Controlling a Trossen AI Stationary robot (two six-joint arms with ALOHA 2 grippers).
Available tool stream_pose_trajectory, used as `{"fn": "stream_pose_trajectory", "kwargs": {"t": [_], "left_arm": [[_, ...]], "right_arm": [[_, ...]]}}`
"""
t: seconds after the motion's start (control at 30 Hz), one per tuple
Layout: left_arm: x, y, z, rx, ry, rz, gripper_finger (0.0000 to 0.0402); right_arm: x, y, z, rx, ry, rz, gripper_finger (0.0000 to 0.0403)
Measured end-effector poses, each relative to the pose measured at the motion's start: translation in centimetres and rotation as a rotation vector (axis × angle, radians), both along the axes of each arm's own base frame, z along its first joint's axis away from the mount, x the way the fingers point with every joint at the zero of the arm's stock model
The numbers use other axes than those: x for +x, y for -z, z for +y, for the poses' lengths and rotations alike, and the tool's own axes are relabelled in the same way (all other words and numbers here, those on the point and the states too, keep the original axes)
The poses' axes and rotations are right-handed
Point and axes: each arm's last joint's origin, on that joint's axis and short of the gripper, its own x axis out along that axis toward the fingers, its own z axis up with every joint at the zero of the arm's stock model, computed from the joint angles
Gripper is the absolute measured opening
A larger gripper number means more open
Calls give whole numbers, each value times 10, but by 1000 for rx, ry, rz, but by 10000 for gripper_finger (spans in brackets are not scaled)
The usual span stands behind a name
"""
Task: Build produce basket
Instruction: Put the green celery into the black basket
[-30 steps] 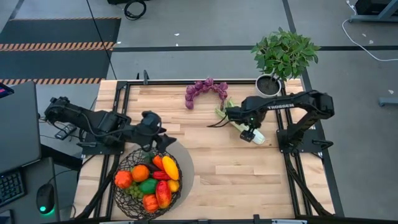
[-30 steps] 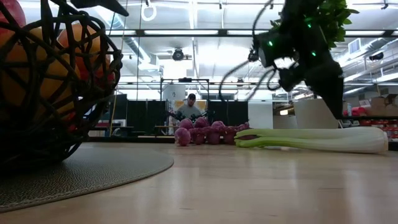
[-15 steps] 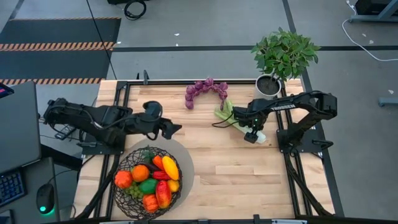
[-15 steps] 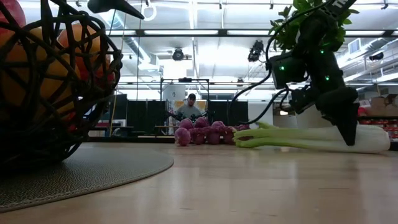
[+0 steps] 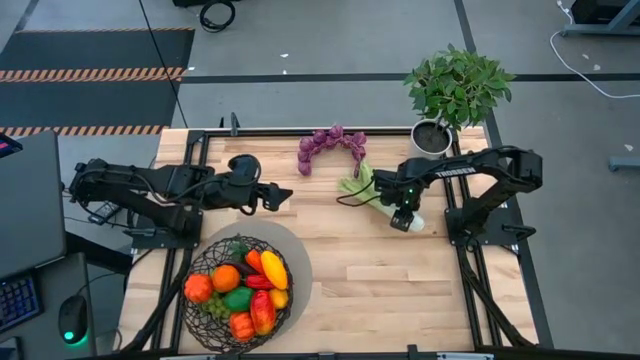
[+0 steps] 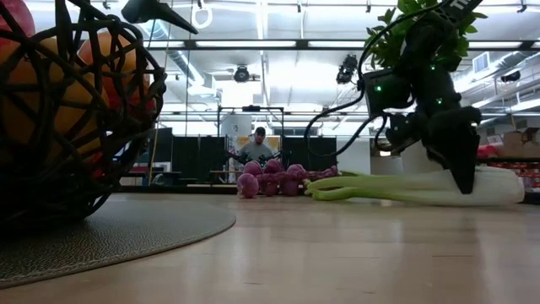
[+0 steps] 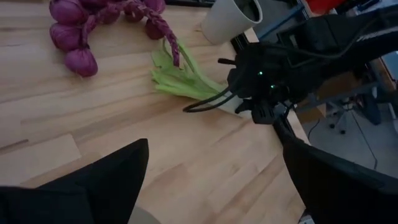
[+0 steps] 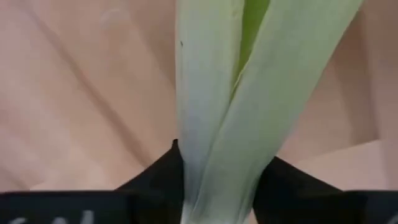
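Right arm [image 5: 470, 170]: pale lettering along its upper link — it seems to read "TROSSEN", though it is small and hard to make out in the high view.
Elsewhere: no label, number or sign can be read — not in any other view.

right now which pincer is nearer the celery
Right. The right pincer is closed around the celery stalk; the left pincer hovers apart, across the table above the basket.

Pale green celery [image 5: 385, 203], purple onions [image 5: 325, 146], dark criss-cross wire basket [image 5: 200, 270] holding orange, red, yellow, green produce [image 5: 247, 290].
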Motion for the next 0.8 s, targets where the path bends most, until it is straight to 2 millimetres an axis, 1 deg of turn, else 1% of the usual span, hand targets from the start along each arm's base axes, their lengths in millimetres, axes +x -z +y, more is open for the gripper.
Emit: {"fn": "stream_pose_trajectory", "kwargs": {"t": [0.07,0.13,0.23,0.4,0.53,0.7,0.8], "left_arm": [[0,0,0,0,1,1,378],[0,0,0,1,0,4,378],[-2,2,0,5,0,29,378],[-6,7,6,-6,-34,89,378],[-6,4,11,2,-49,69,378],[-9,-5,14,43,-25,12,378],[-8,-13,14,57,-13,-53,378]], "right_arm": [[0,-3,3,33,-1,-22,134],[0,-8,5,60,-4,-51,129],[6,-25,8,49,-38,-111,129],[31,-75,10,-16,-96,-343,129],[54,-117,12,-69,-101,-534,129],[78,-158,14,-78,7,-785,129],[86,-179,13,-70,72,-913,129]]}}
